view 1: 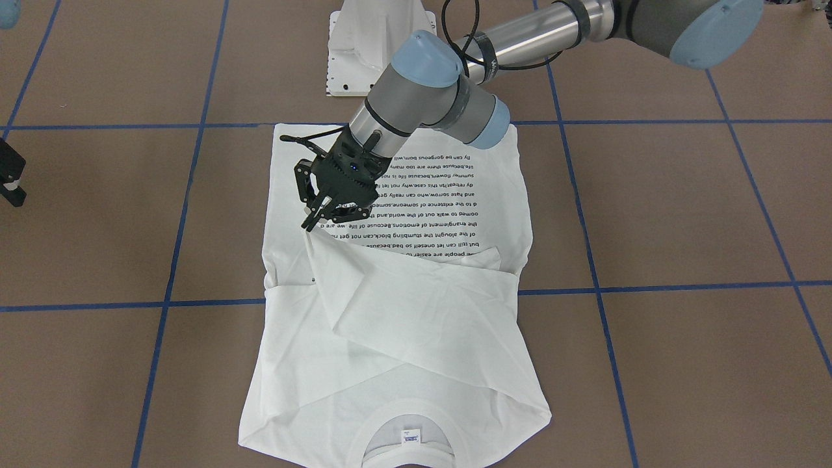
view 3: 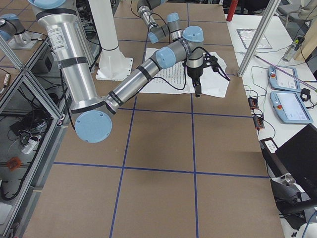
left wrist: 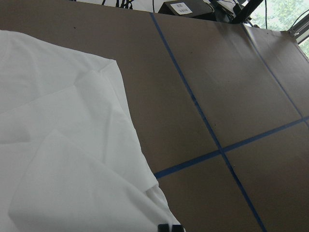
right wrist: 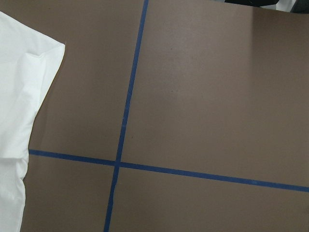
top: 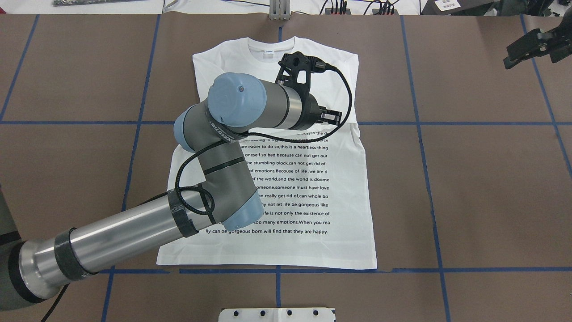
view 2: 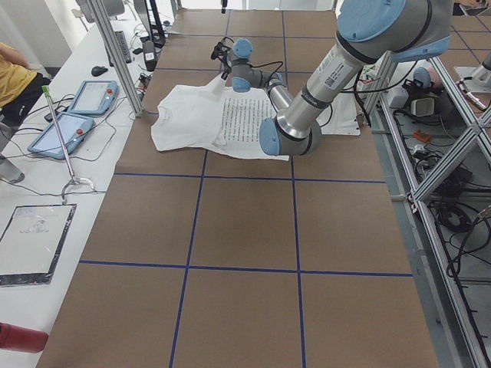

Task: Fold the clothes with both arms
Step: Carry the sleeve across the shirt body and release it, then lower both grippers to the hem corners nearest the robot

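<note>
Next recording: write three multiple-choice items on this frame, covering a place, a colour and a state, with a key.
1. Where is the left arm's black two-finger gripper?
A) above the white long-sleeved shirt
B) above bare table
C) beyond the table's edge
2. What colour is the shirt's printed text?
A) red
B) black
C) green
3. How do the shirt's sleeves lie?
A) spread out sideways
B) folded across the chest
C) hanging off the table

Key: 1 A, its fingertips are over the cloth, beside the text. 2 B, black lines on white. 3 B, both cross the body between text and collar in the front-facing view.
</note>
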You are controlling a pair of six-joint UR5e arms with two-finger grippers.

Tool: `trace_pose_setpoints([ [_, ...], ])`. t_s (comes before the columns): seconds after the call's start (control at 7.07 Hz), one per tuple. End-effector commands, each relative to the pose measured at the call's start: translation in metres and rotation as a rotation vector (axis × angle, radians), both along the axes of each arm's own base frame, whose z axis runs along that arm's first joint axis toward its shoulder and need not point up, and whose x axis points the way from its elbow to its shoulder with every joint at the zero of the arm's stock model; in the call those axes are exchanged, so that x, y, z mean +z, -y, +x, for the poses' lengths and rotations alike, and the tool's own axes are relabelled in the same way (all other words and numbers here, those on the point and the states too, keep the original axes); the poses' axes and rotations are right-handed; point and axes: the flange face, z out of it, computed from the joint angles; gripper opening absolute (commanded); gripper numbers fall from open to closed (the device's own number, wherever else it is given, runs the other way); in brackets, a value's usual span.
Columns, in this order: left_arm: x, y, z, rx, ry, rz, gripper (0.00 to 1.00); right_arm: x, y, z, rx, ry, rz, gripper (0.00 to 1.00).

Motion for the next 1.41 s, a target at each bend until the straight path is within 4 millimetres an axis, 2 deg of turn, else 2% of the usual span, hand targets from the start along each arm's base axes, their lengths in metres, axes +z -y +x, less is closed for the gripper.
trace_pose_setpoints([
  [0.0,0.032,-0.004,0.004,-0.046,-0.021,0.049,1.0,-0.001,0.0,-0.001,0.003,0.002,-0.001,1.0],
  [0.14,0.036,-0.004,0.004,-0.038,0.0,0.059,1.0,-0.006,0.001,-0.002,0.032,0.016,-0.021,1.0],
  [0.28,0.038,0.007,-0.002,-0.044,0.08,0.076,1.0,-0.013,0.0,-0.009,0.045,0.031,-0.025,1.0],
  [0.42,0.034,0.021,-0.02,-0.026,0.157,0.074,1.0,-0.019,-0.003,-0.033,0.037,0.058,-0.008,1.0],
  [0.57,0.035,0.04,-0.052,0.029,0.18,0.087,1.0,-0.029,-0.002,-0.066,0.069,0.077,-0.014,1.0],
  [0.71,0.058,0.047,-0.079,0.066,0.181,0.073,1.0,-0.053,-0.004,-0.114,0.115,0.069,-0.018,1.0],
  [0.85,0.092,0.044,-0.116,0.061,0.188,0.06,1.0,-0.071,-0.012,-0.164,0.165,0.067,-0.038,1.0],
  [0.99,0.125,0.021,-0.155,0.057,0.205,0.066,1.0,-0.078,-0.028,-0.188,0.198,0.091,-0.081,1.0],
  [1.13,0.141,0.001,-0.19,0.048,0.256,0.033,1.0,-0.083,-0.059,-0.213,0.246,0.108,-0.115,1.0],
  [1.27,0.159,-0.022,-0.217,0.047,0.299,0.0,1.0,-0.089,-0.1,-0.241,0.269,0.123,-0.121,1.0],
])
